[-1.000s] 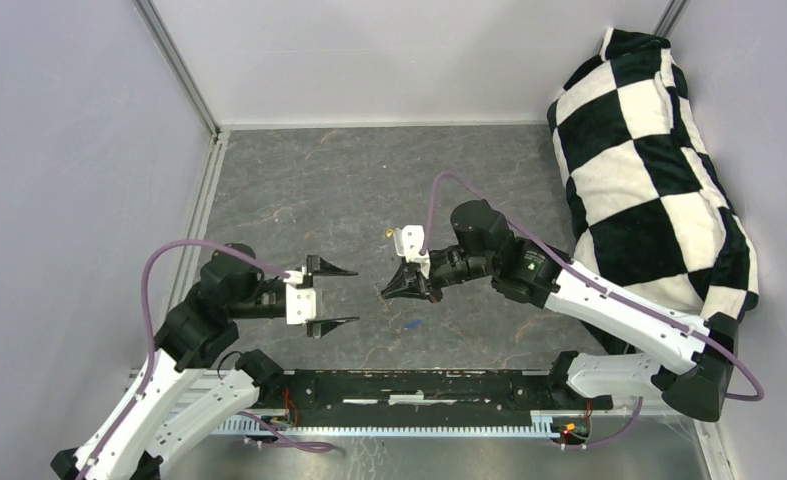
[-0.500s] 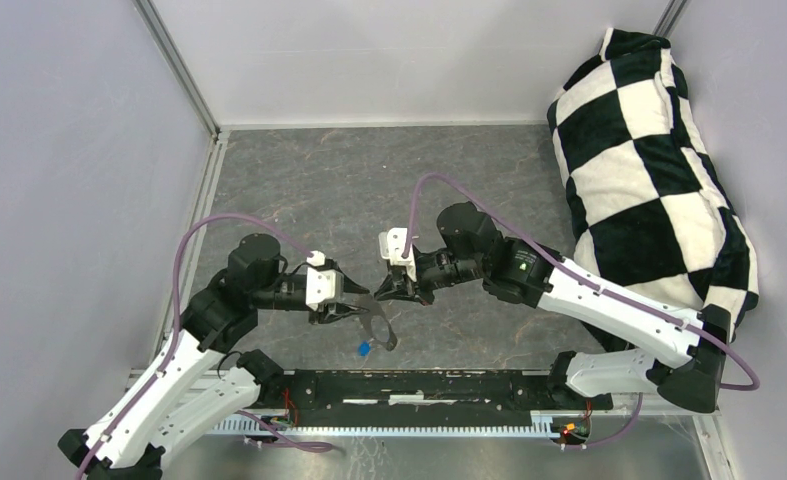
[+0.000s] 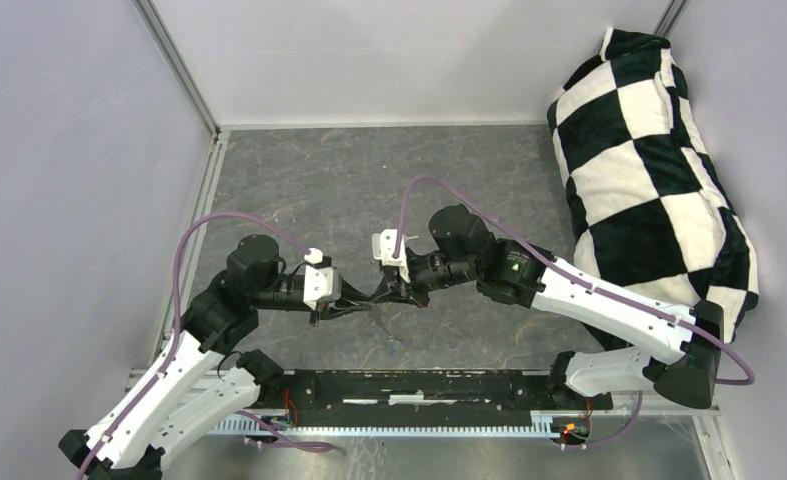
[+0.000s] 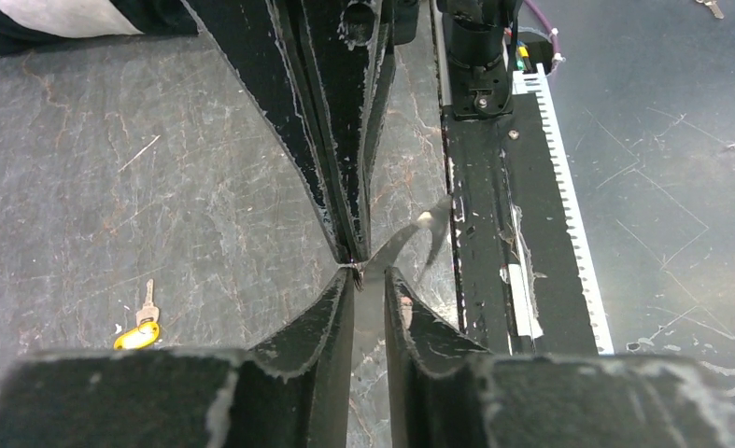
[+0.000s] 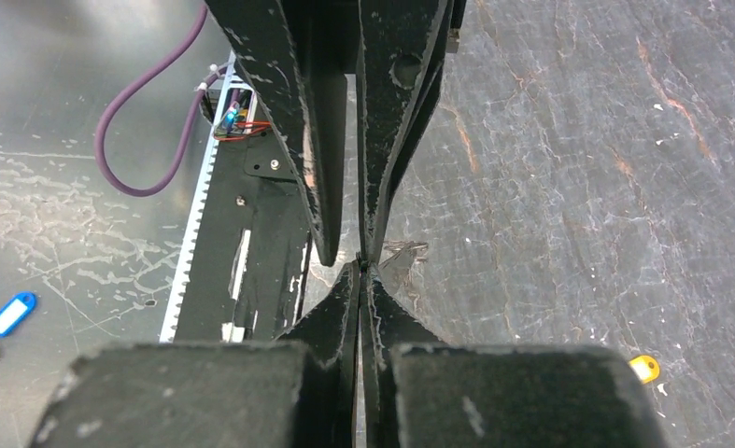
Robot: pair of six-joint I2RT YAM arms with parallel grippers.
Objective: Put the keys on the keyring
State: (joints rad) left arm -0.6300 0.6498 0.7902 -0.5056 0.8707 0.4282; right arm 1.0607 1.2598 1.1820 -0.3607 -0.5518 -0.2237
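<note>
Grippers tip to tip above the grey table [image 4: 111, 187], handing over the keyring.
The right gripper [image 5: 361, 280] is pressed tight on a sliver of the keyring [image 5: 402, 249]. The left gripper [image 4: 371, 289] stands narrowly apart, clamping nothing visible. The brass key [image 4: 142, 317] lies loose on the table. Likely risk: with so thin a hold, a nudge from the left tips twists the ring free.

Right fingers [image 5: 338, 313]: rise from the bottom edge, pressed together into one point.
Left fingers [image 5: 275, 103]: come down from the top with a narrow gap between them, tips meeting the right pair's point.
Yellow-headed key [image 5: 645, 368]: lower right on the dark veined counter [image 5: 578, 187].
Blue-headed key [image 5: 10, 315]: far left on scuffed grey metal, beyond the white toothed strip [image 5: 190, 243].
Purple cable [image 5: 148, 140]: looped at upper left.
</note>
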